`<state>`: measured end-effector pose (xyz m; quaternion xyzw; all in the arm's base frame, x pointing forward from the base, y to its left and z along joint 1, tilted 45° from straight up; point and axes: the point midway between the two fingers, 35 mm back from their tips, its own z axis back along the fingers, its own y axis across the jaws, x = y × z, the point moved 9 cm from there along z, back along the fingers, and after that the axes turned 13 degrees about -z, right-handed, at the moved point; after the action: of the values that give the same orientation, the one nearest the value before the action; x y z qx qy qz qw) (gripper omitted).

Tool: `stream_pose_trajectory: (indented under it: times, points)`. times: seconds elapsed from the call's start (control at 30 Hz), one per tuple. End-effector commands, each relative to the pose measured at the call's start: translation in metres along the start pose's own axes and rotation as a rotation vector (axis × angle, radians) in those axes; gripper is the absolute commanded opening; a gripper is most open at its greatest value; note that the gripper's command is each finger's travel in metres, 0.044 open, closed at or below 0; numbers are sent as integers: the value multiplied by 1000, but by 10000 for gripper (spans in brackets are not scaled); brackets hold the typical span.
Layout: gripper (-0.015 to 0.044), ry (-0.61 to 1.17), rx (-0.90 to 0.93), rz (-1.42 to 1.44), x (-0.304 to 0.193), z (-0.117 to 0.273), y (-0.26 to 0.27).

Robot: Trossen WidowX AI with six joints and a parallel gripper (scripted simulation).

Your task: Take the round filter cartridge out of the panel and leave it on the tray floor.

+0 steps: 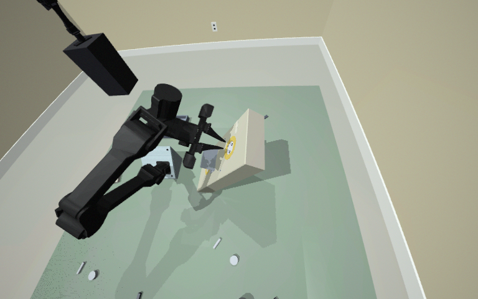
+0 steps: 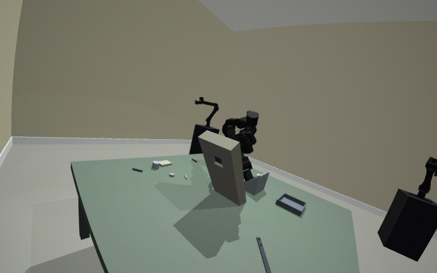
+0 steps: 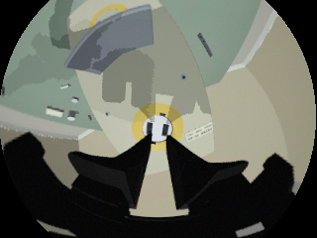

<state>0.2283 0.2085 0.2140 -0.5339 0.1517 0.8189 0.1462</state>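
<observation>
The beige service panel (image 1: 255,141) (image 2: 222,177) (image 3: 170,64) stands tilted on the table. The round white cartridge (image 1: 230,147) (image 3: 158,128) sits in it inside a yellow ring, with two dark slots on its face. My gripper (image 1: 224,144) (image 3: 158,137) is slightly open and empty, with the fingertips close in front of the cartridge, by the lower ends of the slots in the wrist view. Whether they touch or enter the slots cannot be told. The panel hides the fingertips in the exterior view. The tray (image 2: 287,209) lies beyond the arm's base, and the arm partly hides it in the top view.
A grey-blue curved guard (image 1: 209,159) (image 3: 124,37) sticks out from the panel beside the cartridge. A second yellow ring (image 3: 110,8) shows beyond it. My arm's base stands at a pale blue wedge (image 1: 155,154) (image 2: 259,183). A dark bar (image 2: 263,254) and small loose pieces lie on the table.
</observation>
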Motion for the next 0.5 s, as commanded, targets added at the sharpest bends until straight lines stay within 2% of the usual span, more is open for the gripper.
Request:
stream_pose_trajectory:
  times: [0.0, 0.47]
  points:
    - [90, -2, -3, 2, 0, -6, 1]
    - [90, 4, -3, 3, 0, -16, 2]
